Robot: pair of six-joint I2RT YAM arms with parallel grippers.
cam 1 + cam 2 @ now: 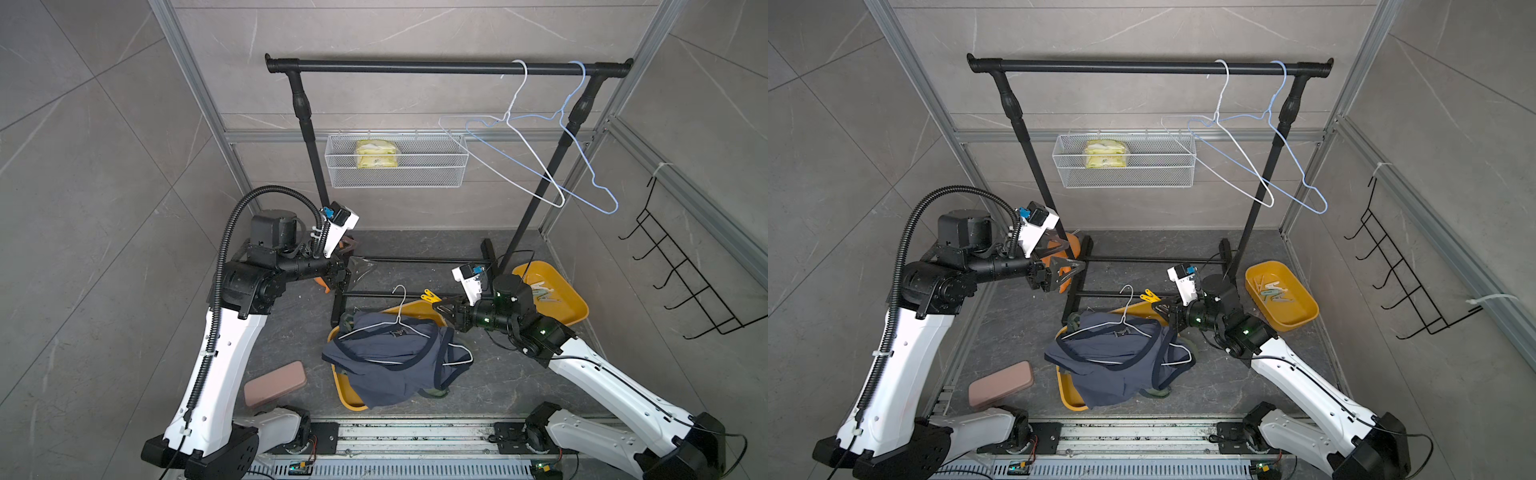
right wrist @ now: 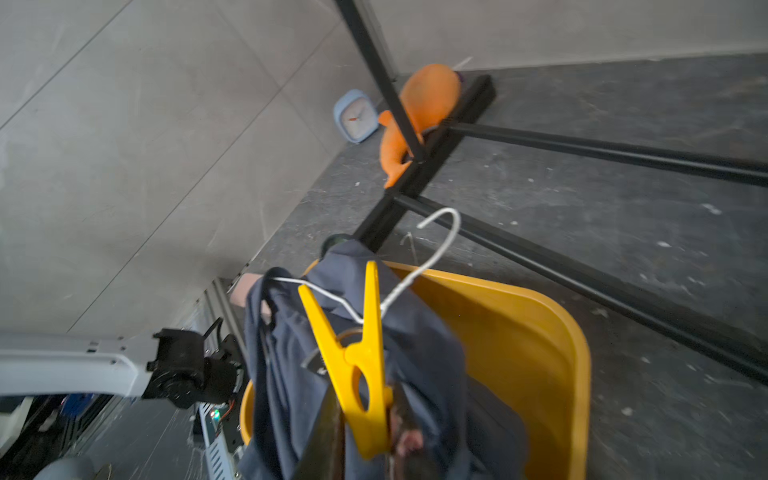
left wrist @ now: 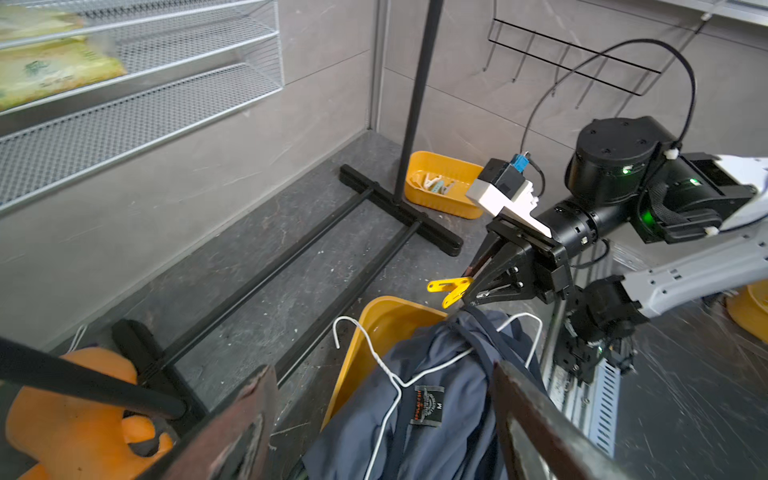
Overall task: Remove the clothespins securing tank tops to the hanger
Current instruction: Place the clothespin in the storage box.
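Yellow plastic clothespin (image 1: 430,296) (image 2: 357,357) sits pinched by its handle end in the right gripper (image 1: 440,303), whose jaws are nearly closed on it. Its two prongs point away from the arm, above the far rim of the near yellow plastic tray (image 1: 347,395). In the left wrist view the clip (image 3: 451,287) hangs clear of the cloth. That tray holds the heap of tank tops, with the slate blue tank top (image 1: 390,361) uppermost on a white wire hanger (image 1: 399,316) and olive green fabric (image 1: 432,392) peeking out at the edges. More small pale clothespins (image 1: 544,291) lie in a second yellow tray (image 1: 573,307) on the dark grey tabletop (image 1: 498,382), just behind the right arm. The left gripper (image 1: 1073,255) is raised beside the left post of the black metal garment rack (image 1: 449,66), well apart from the clothes, with its jaws spread wide and nothing between them. A white wire hanger (image 1: 528,137) and a blue one (image 1: 582,137) hang bare on the rack's rail.
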